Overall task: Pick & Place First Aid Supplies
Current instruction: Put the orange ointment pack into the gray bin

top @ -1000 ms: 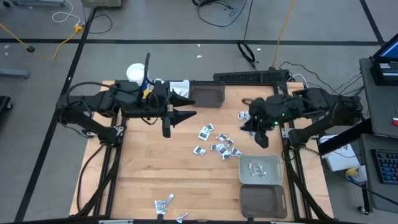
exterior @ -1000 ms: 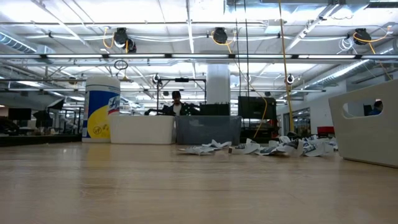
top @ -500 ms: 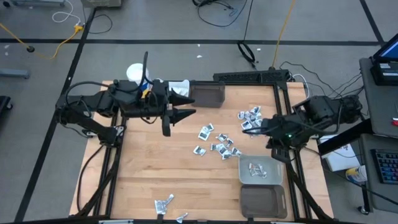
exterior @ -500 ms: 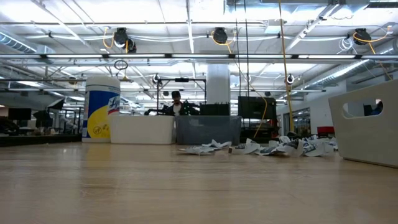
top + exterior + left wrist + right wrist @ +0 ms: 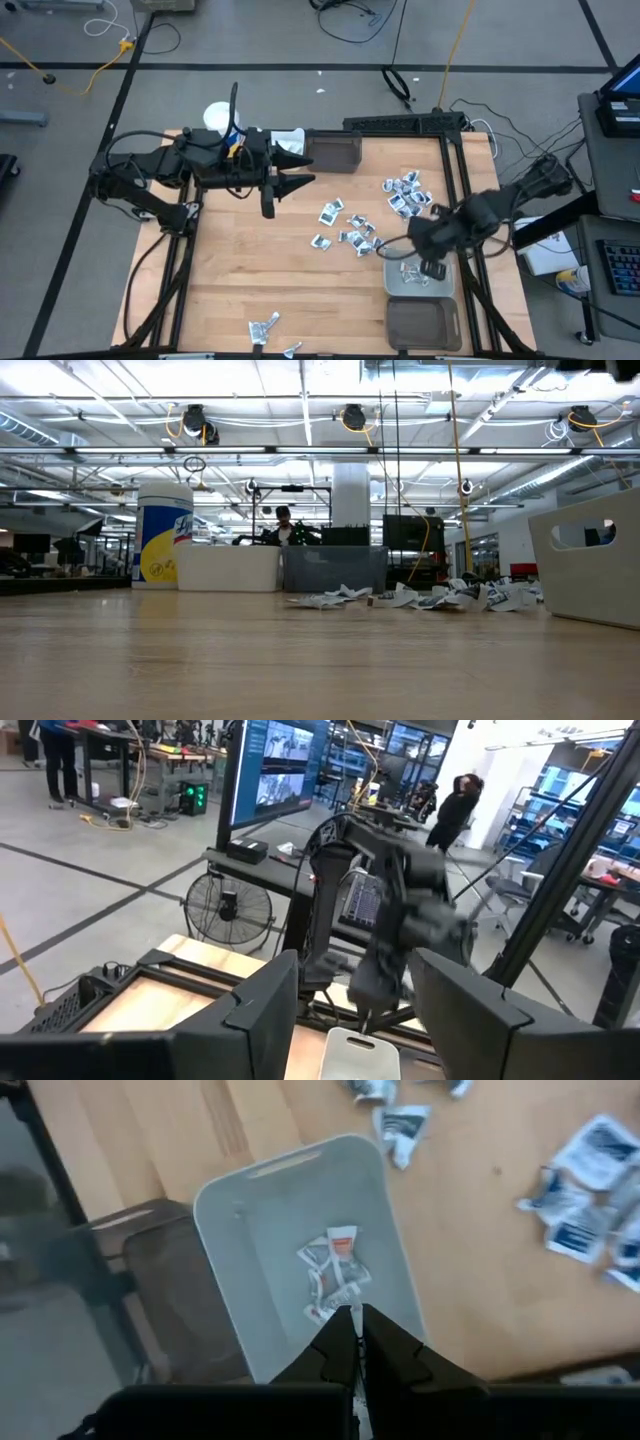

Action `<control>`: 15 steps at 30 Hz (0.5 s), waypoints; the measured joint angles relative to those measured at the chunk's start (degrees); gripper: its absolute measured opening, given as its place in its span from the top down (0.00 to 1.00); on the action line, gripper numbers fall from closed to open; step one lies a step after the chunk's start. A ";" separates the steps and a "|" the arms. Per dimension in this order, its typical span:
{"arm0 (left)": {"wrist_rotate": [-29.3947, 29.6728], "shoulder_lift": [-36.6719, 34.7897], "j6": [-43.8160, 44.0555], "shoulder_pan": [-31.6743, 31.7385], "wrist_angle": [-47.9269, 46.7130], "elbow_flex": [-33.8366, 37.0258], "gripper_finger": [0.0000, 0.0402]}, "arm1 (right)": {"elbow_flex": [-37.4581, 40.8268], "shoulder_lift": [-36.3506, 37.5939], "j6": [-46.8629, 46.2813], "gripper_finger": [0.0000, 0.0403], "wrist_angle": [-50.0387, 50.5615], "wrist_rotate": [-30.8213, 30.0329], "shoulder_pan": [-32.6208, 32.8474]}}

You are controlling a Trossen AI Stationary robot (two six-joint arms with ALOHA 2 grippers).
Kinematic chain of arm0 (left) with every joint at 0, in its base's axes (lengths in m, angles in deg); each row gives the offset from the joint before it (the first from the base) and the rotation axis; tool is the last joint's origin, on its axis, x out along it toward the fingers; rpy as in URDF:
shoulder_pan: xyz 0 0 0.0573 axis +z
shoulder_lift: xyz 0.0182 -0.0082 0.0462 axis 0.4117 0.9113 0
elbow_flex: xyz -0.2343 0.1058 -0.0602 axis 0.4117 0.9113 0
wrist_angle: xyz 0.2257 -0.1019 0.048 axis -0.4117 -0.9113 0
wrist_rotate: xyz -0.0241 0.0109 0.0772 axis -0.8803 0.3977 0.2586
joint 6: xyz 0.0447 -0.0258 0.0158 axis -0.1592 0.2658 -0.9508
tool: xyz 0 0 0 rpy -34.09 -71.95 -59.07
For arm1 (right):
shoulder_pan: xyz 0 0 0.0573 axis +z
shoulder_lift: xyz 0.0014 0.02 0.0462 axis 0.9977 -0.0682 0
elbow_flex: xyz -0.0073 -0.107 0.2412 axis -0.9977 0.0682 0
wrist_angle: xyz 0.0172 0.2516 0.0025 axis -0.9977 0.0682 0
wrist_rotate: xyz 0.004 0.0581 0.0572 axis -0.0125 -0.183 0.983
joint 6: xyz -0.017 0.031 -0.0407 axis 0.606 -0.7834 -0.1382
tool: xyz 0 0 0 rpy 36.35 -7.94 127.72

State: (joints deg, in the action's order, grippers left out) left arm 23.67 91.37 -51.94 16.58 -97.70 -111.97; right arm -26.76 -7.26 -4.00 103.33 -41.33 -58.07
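Tabletop (image 5: 250, 280) is pale wood planking in a dark frame, standing on a grey floor crossed by dark tape lines and loose cables. In the low view the room behind is a large workshop with bright ceiling lights, racks, screens and a person (image 5: 283, 526) far off.

At the far edge of the table stand a white wipes canister with a blue and yellow label (image 5: 165, 535), a white bin (image 5: 228, 569) and a dark bin (image 5: 334, 154). Near the right front corner a grey bin (image 5: 419, 272) sits with another dark bin (image 5: 424, 322) just in front of it.

First aid supplies (image 5: 350, 232) are small flat white and silvery packets with dark or blue print, crumpled and scattered in a loose cluster at mid-table, with a second cluster (image 5: 405, 192) toward the right rear and a few strays (image 5: 265, 326) at the front edge. Several packets (image 5: 333, 1275) lie inside the grey bin.

Left gripper (image 5: 300, 170) is raised over the left rear of the table, fingers spread, holding nothing. Right gripper (image 5: 357, 1328) is over the grey bin, fingers pressed together; whether a packet is pinched between the tips cannot be told.

The right arm is motion-blurred in the high view. Print on the packets is too small to read.
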 joint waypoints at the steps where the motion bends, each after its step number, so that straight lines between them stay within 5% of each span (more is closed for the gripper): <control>1: 0.00 0.00 -0.03 0.00 -0.01 0.00 0.50 | 2.18 0.00 -0.25 1.00 -1.95 -0.01 0.51; 15: -0.48 0.00 -0.20 0.00 -0.02 0.00 0.50 | 29.52 -0.02 -10.24 1.00 -27.15 1.51 4.36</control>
State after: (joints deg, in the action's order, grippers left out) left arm 23.20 91.37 -52.14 16.58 -97.72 -111.97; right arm 2.76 -7.29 -14.24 76.18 -39.82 -53.71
